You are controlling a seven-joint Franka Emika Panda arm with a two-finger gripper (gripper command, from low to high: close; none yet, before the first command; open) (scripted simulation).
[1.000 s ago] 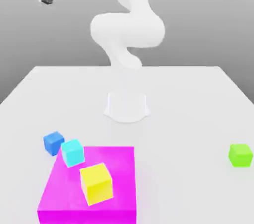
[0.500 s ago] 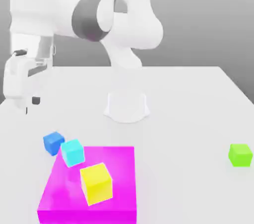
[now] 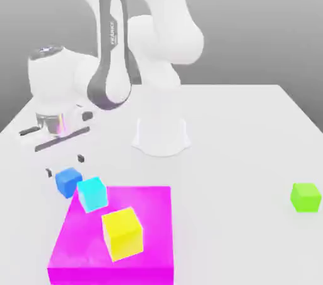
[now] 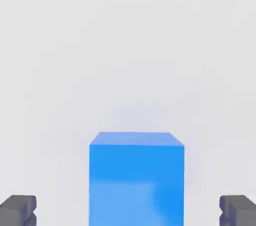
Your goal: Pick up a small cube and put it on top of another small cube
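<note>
Fingers (image 4: 18,211) wide, clear of blue cube's (image 4: 136,185) edges

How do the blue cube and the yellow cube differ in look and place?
The blue cube is deep blue; the yellow cube is bright yellow. The blue cube sits on the table, whereas the yellow cube rests on the magenta block. Both are plain, single-coloured cubes.

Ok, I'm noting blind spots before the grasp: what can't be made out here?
- Blue cube: its far side is turned away in the exterior view; its near end is cut off by the hand view's edge.
- Magenta block: the patches under the yellow cube and cyan cube are covered in the exterior view.
</note>
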